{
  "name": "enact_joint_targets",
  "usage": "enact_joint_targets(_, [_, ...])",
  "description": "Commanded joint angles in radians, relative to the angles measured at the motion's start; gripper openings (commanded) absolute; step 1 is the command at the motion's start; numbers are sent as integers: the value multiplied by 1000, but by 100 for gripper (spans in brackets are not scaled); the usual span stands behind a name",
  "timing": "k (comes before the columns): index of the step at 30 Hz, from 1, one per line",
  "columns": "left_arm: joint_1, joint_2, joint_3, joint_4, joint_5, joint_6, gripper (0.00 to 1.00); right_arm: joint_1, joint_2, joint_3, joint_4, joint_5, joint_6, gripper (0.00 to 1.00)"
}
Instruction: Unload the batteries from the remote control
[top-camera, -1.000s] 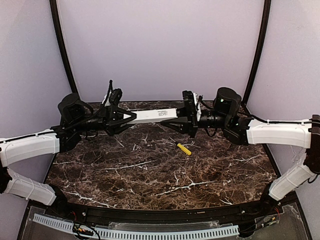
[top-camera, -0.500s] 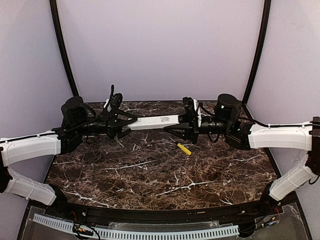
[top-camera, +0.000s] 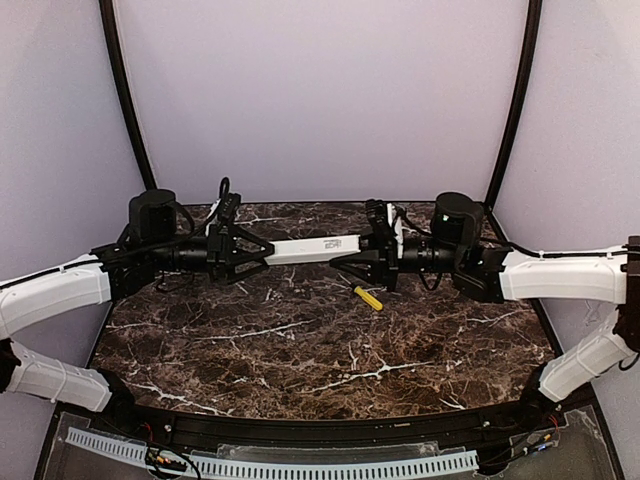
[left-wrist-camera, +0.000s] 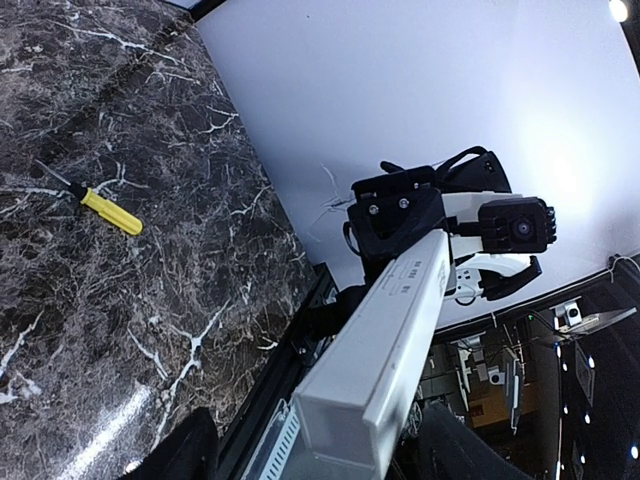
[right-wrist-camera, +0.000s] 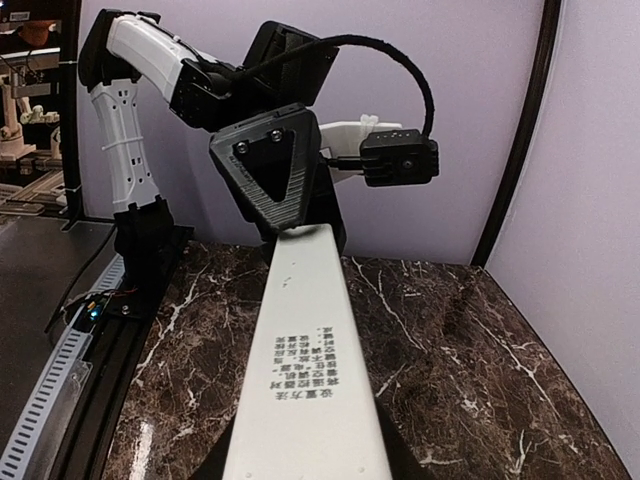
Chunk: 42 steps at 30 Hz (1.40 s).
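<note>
Jaws first: left jaws spread wide, up from a pinch a second ago, fingers (left-wrist-camera: 190, 450) now standing clear on either side of the left-hand end of the remote control (top-camera: 312, 248) and gripping nothing. Right jaws unchanged, clamped on the opposite end and carrying the whole bar alone. Dark marble surface (top-camera: 300, 360) below, no batteries visible on it. Remote control in the air toward the back, a little lower than a second ago, near level, bridging the gap between the two wrists and not resting on anything. Yellow stick (top-camera: 368, 297) with a dark tip lying on the surface just in front of the right jaws, untouched. Small dark print (right-wrist-camera: 305, 365) on the bar's upturned white face, toward the right-hand end; no open compartment in any view. Reading of the release: probably a regrip, freeing the left side to turn the bar or fetch the stick; batteries apparently inside yet, so unloading hardly begun. Risk meanwhile: long bar held by one end only, liable to droop or twist.
</note>
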Motion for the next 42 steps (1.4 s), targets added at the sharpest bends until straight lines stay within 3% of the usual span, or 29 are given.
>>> enact_joint_targets(1, [6, -19, 40, -129, -23, 96, 70, 7, -28, -18, 22, 17, -4, 0])
enact_joint_targets(16, [6, -27, 112, -278, -37, 168, 66, 7, -25, -38, 0, 36, -28, 0])
enact_joint_targets(30, [6, 4, 106, -224, -16, 131, 58, 7, -23, -41, 6, 31, -32, 0])
enact_joint_targets(35, [6, 22, 85, -132, 30, 76, 56, 7, -26, -44, 6, 36, -34, 0])
enact_joint_targets(42, [3, 39, 83, -116, 38, 66, 48, 7, -13, -44, 4, 43, -38, 0])
